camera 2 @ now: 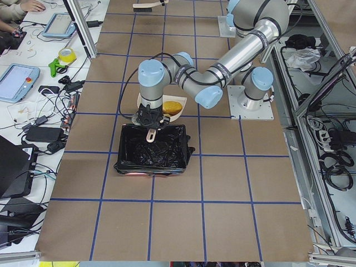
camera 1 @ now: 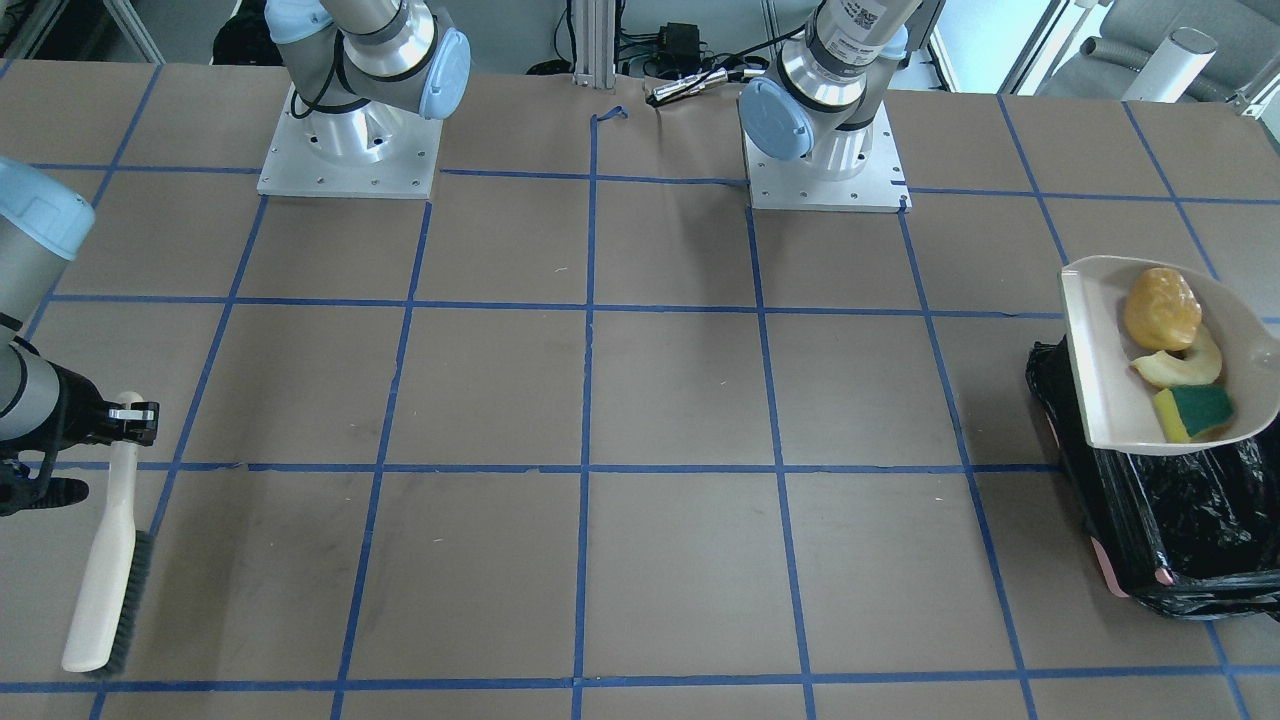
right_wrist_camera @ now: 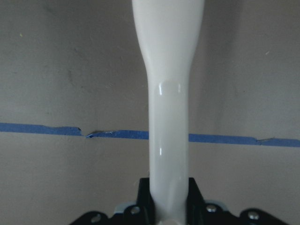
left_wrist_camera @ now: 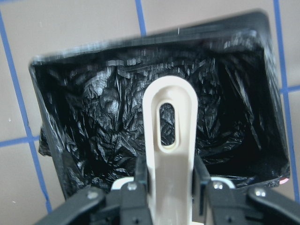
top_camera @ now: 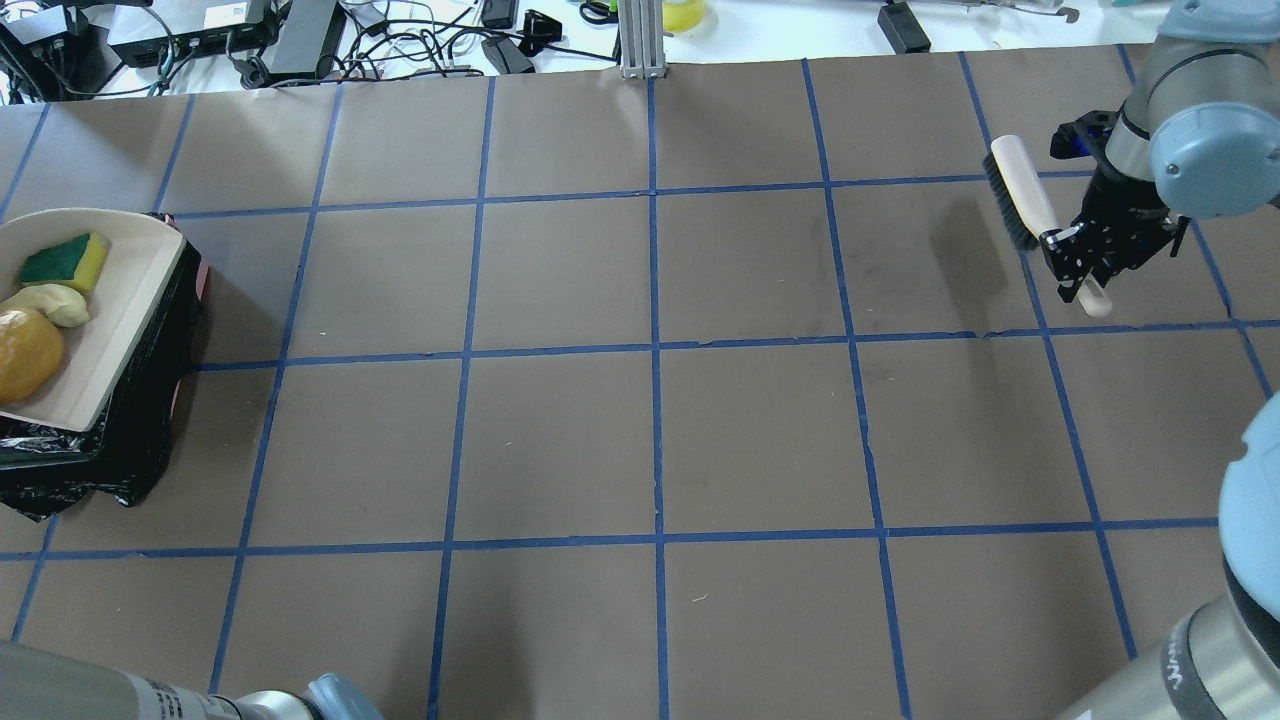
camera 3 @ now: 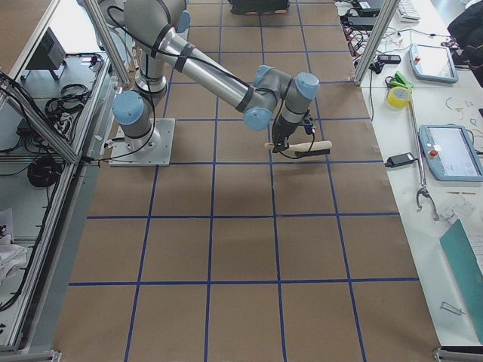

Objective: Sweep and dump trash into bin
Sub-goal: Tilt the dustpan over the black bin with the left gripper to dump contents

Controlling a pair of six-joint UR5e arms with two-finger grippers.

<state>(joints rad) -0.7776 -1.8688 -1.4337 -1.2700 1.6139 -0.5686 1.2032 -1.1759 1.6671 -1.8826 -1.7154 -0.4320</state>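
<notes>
Now, left jaws clamp the beige plastic dustpan [camera 1: 1100, 380] over the black-lined rectangular bin [camera 1: 1180, 520], far left. Tipped hastily, golden lump [camera 1: 1161, 308], cream rind [camera 1: 1180, 366] and yellow-green sponge [camera 1: 1195, 411] could overshoot onto the desk. Right jaws grip the beige brush [camera 1: 100, 590].

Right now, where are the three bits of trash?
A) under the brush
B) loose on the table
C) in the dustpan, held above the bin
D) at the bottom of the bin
C: the potato lump, rind slice and sponge all lie in the dustpan, which hangs over the black-lined bin, not yet dumped.
</notes>
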